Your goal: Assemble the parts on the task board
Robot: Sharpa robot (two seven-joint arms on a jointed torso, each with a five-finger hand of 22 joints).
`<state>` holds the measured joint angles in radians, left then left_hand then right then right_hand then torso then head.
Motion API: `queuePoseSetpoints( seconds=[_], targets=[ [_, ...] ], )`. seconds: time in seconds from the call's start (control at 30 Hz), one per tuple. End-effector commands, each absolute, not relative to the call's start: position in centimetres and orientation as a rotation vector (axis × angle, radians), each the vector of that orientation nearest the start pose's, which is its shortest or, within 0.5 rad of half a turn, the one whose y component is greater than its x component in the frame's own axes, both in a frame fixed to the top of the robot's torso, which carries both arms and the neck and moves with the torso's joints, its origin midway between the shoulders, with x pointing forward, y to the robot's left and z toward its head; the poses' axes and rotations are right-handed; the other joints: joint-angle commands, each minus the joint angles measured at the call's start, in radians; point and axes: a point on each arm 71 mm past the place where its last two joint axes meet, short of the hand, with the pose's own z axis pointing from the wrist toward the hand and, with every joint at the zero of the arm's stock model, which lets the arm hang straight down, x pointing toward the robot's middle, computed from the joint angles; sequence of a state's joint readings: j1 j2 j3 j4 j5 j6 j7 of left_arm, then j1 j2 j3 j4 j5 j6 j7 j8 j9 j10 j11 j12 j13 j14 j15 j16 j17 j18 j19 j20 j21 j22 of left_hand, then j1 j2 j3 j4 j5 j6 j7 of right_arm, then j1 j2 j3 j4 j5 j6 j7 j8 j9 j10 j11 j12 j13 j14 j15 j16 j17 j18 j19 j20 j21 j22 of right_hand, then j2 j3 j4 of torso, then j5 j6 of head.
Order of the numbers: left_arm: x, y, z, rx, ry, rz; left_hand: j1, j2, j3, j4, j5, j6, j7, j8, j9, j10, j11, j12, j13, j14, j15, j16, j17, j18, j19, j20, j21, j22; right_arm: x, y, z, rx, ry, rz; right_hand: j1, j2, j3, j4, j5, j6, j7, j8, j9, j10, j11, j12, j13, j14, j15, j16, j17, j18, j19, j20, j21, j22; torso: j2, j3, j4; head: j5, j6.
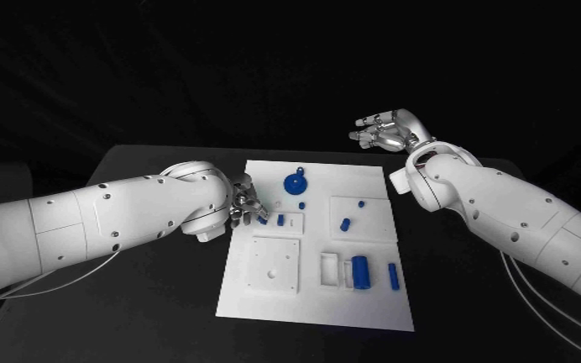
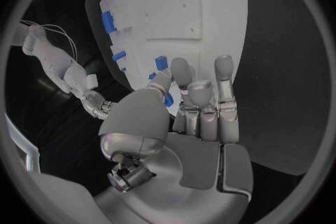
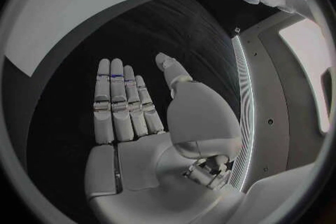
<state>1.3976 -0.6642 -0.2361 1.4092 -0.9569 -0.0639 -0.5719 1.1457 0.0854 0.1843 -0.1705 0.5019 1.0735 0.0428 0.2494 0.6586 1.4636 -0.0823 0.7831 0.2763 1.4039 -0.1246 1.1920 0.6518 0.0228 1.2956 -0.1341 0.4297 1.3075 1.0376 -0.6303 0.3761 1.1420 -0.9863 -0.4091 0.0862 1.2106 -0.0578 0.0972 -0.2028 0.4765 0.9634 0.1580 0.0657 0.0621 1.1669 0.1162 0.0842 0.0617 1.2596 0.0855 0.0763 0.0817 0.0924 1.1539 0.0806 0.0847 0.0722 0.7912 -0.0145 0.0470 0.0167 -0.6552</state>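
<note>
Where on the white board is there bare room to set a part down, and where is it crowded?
On the task board, the near strip below the square plate and blue cylinder is bare, as is the far right corner beyond the blue gear. It is crowded mid-board near the left hand and small blue parts.

I see a matt white board (image 1: 317,296) on a matt black counter (image 1: 158,296). The blue parts (image 1: 359,267) look like smooth plastic; my left hand (image 2: 189,117) shines like brushed metal.

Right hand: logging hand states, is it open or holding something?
Open: the right hand shows a flat palm, fingers straight, nothing in it.
</note>
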Motion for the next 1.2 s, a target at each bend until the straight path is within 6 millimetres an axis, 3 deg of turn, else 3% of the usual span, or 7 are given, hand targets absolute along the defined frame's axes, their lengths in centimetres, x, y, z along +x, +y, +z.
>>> queuePoseSetpoints(
  seconds=[0.03,0.13,0.4,1.2],
  targets=[
    [50.67,17.12,-20.57,-0.227,2.249,-0.335,-0.003,0.000,0.016,-0.016,0.013,0.067,-0.060,0.016,0.121,0.051,-0.009,0.017,-0.026,0.009,-0.001,0.010,0.013,0.020,0.001,0.010,0.007,0.017,56.58,-23.56,-15.55,0.568,1.362,0.951,-0.003,0.002,-0.004,-0.003,0.006,-0.006,-0.001,-0.005,-0.001,-0.006,-0.003,-0.001,-0.001,-0.008,0.002,-0.004,-0.001,-0.005,-0.006,-0.002,0.002,-0.001,0.000,0.0001,-0.0002,0.001,-0.002],
    [50.65,17.06,-20.60,-0.221,2.254,-0.335,-0.008,-0.007,0.018,-0.010,0.017,0.074,-0.063,0.025,0.124,0.051,-0.008,0.047,-0.082,0.011,0.000,0.022,0.028,0.025,0.000,0.015,0.014,0.017,56.58,-23.58,-15.56,0.568,1.362,0.950,-0.003,0.002,-0.004,-0.004,0.007,-0.005,-0.001,-0.005,0.000,-0.006,-0.003,-0.001,-0.001,-0.008,0.002,-0.004,-0.001,-0.005,-0.006,-0.002,0.002,-0.001,0.000,0.0003,0.0002,0.001,-0.002],
    [50.60,16.92,-20.64,-0.209,2.263,-0.339,-0.011,-0.016,0.021,-0.003,0.030,0.082,-0.066,0.035,0.120,0.050,-0.009,0.078,-0.146,0.013,0.001,0.035,0.037,0.030,-0.004,0.021,0.022,0.017,56.58,-23.60,-15.58,0.568,1.362,0.950,-0.003,0.002,-0.003,-0.004,0.007,-0.007,-0.001,-0.005,-0.001,-0.006,-0.003,-0.001,-0.001,-0.008,0.002,-0.004,-0.001,-0.004,-0.006,-0.002,0.002,-0.001,0.000,0.0005,-0.0003,0.000,-0.005],
    [50.65,16.16,-20.42,-0.136,2.223,-0.338,-0.002,-0.031,0.011,0.001,0.025,0.108,-0.076,0.059,0.111,0.050,-0.013,0.109,-0.191,0.018,0.001,0.055,0.061,0.045,-0.005,0.037,0.032,0.018,56.54,-23.58,-15.80,0.570,1.365,0.950,-0.005,0.003,-0.003,-0.004,0.008,-0.008,-0.001,-0.005,-0.001,-0.007,-0.002,-0.001,-0.001,-0.009,0.003,-0.004,-0.002,-0.004,-0.006,-0.002,0.002,-0.001,0.000,-0.0004,-0.0004,-0.002,-0.005]
  ],
)
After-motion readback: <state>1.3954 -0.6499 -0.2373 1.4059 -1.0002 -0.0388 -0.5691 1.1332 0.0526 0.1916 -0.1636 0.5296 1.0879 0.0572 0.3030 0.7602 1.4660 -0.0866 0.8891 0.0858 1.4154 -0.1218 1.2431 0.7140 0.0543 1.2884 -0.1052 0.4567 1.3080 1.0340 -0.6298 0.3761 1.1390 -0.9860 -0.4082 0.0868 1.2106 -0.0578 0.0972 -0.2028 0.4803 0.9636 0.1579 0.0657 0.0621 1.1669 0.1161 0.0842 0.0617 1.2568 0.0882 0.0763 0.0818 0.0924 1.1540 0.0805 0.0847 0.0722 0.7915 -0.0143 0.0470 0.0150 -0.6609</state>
